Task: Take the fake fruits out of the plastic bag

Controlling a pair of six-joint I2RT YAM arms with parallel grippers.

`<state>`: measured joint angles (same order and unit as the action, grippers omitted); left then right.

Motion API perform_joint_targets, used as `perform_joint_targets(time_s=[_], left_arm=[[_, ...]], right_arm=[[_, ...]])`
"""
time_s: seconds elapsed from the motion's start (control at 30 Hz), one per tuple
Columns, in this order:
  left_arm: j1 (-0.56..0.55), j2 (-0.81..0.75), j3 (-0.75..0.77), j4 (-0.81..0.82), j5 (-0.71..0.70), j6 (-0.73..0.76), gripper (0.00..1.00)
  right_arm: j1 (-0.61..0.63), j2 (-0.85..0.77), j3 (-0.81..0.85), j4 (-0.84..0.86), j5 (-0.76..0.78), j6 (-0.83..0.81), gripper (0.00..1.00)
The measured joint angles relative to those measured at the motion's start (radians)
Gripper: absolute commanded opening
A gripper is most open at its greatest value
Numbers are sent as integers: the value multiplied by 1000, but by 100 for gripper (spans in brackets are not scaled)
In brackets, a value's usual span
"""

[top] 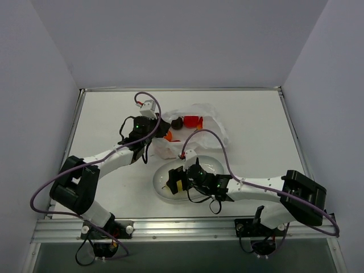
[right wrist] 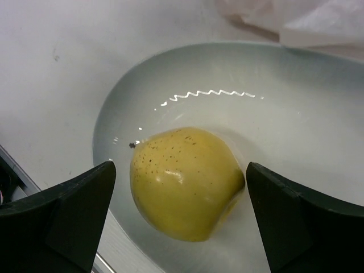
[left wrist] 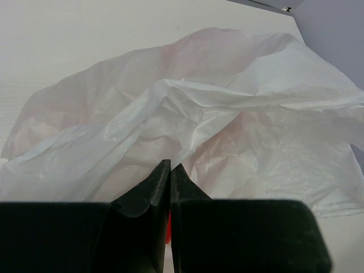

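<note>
The plastic bag (top: 211,123) lies crumpled at the table's middle back. A dark purple plum (top: 177,122), a red fruit (top: 191,120) and an orange fruit (top: 169,136) show at its open left side. My left gripper (top: 158,134) is shut on the bag's left edge; in the left wrist view the gripper (left wrist: 170,165) pinches the film of the bag (left wrist: 227,102), and a red sliver (left wrist: 168,227) shows under the fingers. The yellow pear-like fruit (right wrist: 185,182) lies in the white oval plate (right wrist: 284,108). My right gripper (right wrist: 181,173) is open, one finger on each side of the pear without touching it.
The oval plate (top: 211,165) sits just in front of the bag, with my right gripper (top: 174,183) over its left end. Purple cables arch over both arms. Grey walls close the table at left, right and back, and a metal rail runs along the near edge.
</note>
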<state>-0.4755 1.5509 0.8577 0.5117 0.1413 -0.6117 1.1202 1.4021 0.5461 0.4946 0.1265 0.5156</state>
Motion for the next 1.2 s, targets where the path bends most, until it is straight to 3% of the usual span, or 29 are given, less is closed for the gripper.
perform_joint_targets(time_s=[0.1,0.13,0.2,0.23,0.37,0.6,0.7,0.73,0.77,0.83,0.87,0.97,1.2], left_arm=[[0,-21,0,-8,0,6,2],[0,-30,0,-8,0,8,2],[0,-47,0,-7,0,10,2],[0,-53,0,-7,0,10,2],[0,-60,0,-6,1,10,2],[-1,-59,-12,-3,-1,10,2],[-3,-59,-21,-3,-4,13,2],[-3,-59,-22,-4,-5,15,2],[-3,-59,-23,-4,-7,18,3],[-7,-59,-23,-6,-14,20,18],[-9,-59,-23,-8,-17,24,43],[-21,-64,-23,-23,-35,24,77],[-127,-232,-34,-241,-174,21,82]], right_arm=[[-16,-41,41,-32,23,-35,78],[-33,-64,53,-40,24,-48,63],[-94,-116,89,-51,21,-75,46],[-130,-132,112,-54,18,-80,28],[-268,-94,256,-61,55,-95,13],[-328,261,510,-62,133,-117,19],[-327,355,507,-87,136,-122,31],[-327,369,491,-84,133,-120,44],[-325,372,467,-82,128,-116,50],[-322,371,417,-75,122,-118,63],[-321,371,401,-71,118,-117,66],[-318,371,377,-65,110,-120,76],[-314,359,325,-7,107,-108,78]])
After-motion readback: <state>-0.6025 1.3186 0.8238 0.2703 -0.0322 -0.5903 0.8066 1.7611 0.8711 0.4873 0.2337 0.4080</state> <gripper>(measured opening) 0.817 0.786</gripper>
